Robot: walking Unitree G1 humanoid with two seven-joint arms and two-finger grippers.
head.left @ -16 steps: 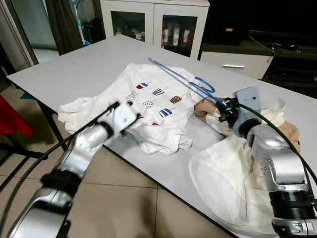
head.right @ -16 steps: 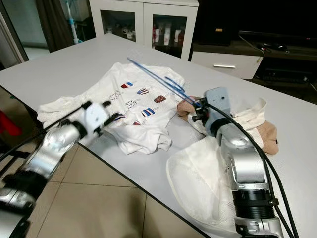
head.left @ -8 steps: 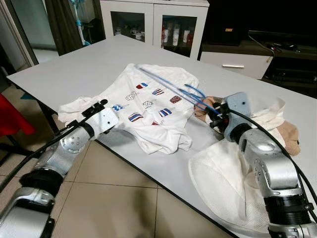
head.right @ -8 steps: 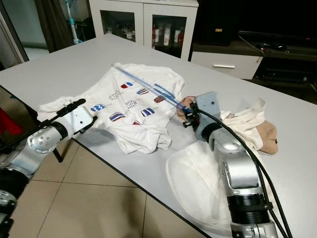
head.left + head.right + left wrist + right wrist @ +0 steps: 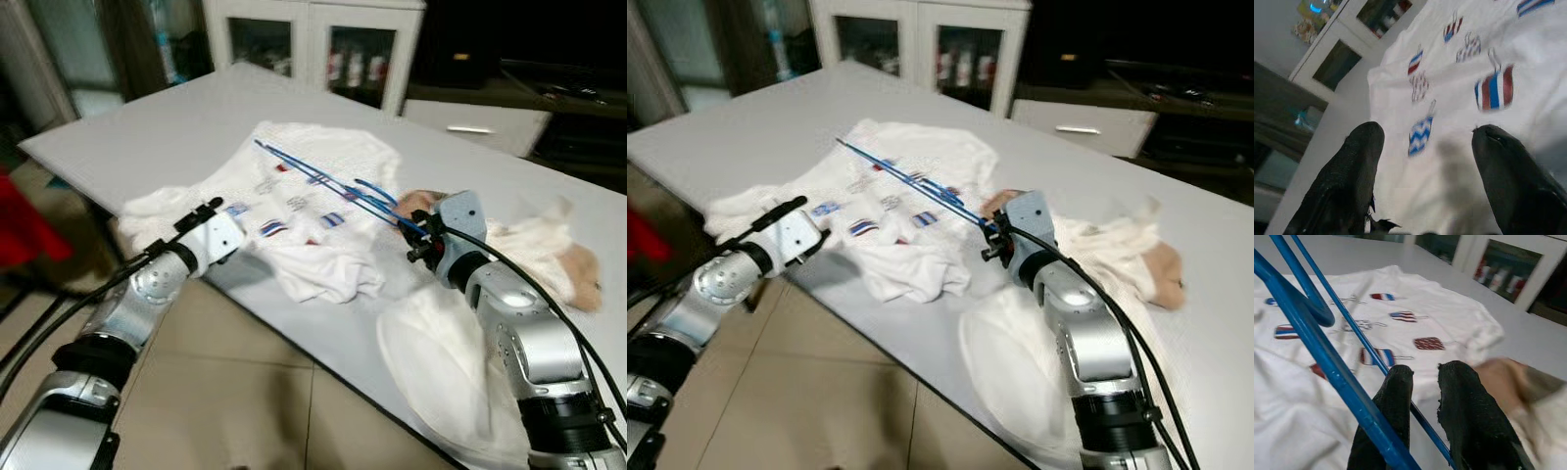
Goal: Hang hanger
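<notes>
Right gripper (image 5: 419, 242) has the blue hanger (image 5: 323, 180) pinched, its bar slanting off toward 10 o'clock above the white printed shirt (image 5: 294, 206). Left gripper (image 5: 208, 210) hovers spread wide at the shirt's 8 o'clock edge. I'd steady the fabric before threading it in.

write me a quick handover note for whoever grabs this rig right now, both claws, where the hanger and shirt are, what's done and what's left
Right claw: fingers nearly together, gripping the blue hanger and holding it tilted over the white printed shirt.
Left claw: open, holding nothing, hovering low over the near-left edge of the shirt.
The shirt lies crumpled on the grey table; more pale clothes are heaped by the right arm.
Done: hanger picked up.
Left: the shirt is not on the hanger, and nothing is hung yet. No rail or hook to hang from can be made out.
</notes>
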